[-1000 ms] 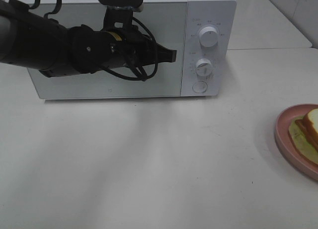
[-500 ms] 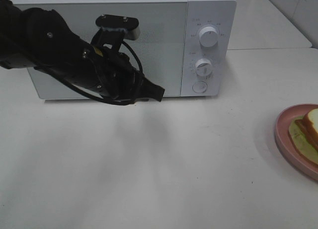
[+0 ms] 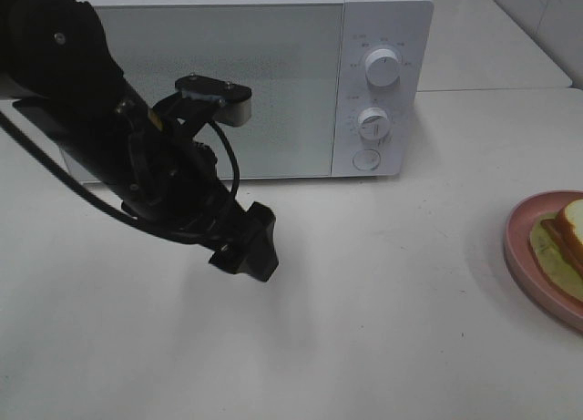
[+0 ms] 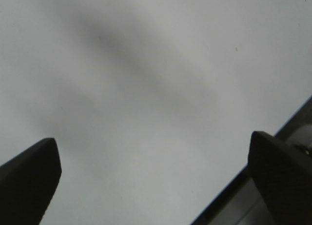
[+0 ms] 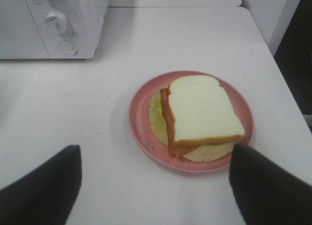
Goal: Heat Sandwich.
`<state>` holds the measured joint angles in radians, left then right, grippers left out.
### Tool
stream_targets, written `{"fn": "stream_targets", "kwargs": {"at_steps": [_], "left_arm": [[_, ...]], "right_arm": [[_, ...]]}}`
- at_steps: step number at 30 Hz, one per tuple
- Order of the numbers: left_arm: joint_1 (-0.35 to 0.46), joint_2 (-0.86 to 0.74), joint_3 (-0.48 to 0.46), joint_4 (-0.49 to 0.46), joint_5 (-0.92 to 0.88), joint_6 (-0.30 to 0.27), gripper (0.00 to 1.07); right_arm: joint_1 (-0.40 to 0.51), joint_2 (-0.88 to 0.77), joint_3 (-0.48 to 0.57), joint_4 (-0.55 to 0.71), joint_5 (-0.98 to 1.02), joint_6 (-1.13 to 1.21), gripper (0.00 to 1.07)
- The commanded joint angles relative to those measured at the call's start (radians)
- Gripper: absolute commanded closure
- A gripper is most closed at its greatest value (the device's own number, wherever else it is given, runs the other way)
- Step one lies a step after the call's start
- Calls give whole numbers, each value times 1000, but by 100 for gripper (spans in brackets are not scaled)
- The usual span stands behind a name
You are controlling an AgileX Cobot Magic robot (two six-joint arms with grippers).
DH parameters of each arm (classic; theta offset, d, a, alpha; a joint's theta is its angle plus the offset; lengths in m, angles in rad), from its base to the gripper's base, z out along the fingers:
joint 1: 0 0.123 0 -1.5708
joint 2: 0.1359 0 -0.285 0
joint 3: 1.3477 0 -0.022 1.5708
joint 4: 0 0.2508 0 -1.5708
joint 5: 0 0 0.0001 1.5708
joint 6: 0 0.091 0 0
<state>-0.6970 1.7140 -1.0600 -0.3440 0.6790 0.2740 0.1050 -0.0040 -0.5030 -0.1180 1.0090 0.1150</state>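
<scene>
The sandwich (image 5: 204,110), white bread over reddish and yellow-green filling, lies on a round pink plate (image 5: 139,132). In the high view the sandwich (image 3: 572,233) sits at the right edge on the same plate (image 3: 515,247). My right gripper (image 5: 153,191) hangs open just short of the plate, nothing between its fingers; the high view does not show it. My left gripper (image 3: 248,249) points down at the table in front of the microwave (image 3: 273,74), whose door is closed. In the left wrist view the left gripper (image 4: 156,186) is wide open over bare table.
The microwave's two knobs (image 3: 383,66) and round button (image 3: 366,159) are on its right panel. The microwave (image 5: 58,20) is also in the right wrist view, beyond the plate. White table (image 3: 383,302) spreads between the microwave and the plate.
The left arm has swung down and away from the microwave door toward the table, and its gripper has gone from shut to wide open. Sandwich and plate have not moved.
</scene>
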Motion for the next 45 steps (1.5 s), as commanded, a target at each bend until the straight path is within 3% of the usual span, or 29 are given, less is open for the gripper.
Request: {"fn": "stream_targets", "kwargs": {"at_steps": [1, 4, 5, 9, 10, 13, 14, 16, 24, 30, 37, 41, 45], "left_arm": [[0, -16, -2, 8, 61, -7, 9], [10, -41, -2, 33, 153, -55, 9], [26, -52, -2, 49, 193, -99, 9], [79, -71, -2, 70, 263, -142, 9], [130, -82, -2, 76, 318, -144, 9], [182, -96, -2, 74, 366, -144, 9], [241, -117, -2, 72, 412, -144, 9], [265, -129, -2, 71, 428, -144, 9], [524, -278, -1, 75, 531, -146, 9], [660, -376, -1, 118, 601, -149, 9], [720, -486, 13, 120, 610, -169, 9], [720, -567, 77, 124, 608, -168, 9], [720, -695, 200, 158, 572, -168, 9]], "right_arm": [[-8, -27, 3, -2, -13, 9, 32], [-8, -27, 3, -2, -13, 9, 32], [-8, -27, 3, -2, -13, 9, 32], [-8, -27, 3, -2, -13, 9, 32], [-8, -27, 3, -2, -13, 9, 32], [-8, -27, 3, -2, -13, 9, 32], [-8, -27, 3, -2, -13, 9, 32], [-8, -27, 3, -2, -13, 9, 32], [-8, -27, 3, -2, -13, 8, 32], [-8, -27, 3, -2, -13, 8, 32], [-8, -27, 3, -2, -13, 8, 32], [-8, -27, 3, -2, -13, 8, 32], [-8, -27, 3, -2, -13, 8, 32]]}}
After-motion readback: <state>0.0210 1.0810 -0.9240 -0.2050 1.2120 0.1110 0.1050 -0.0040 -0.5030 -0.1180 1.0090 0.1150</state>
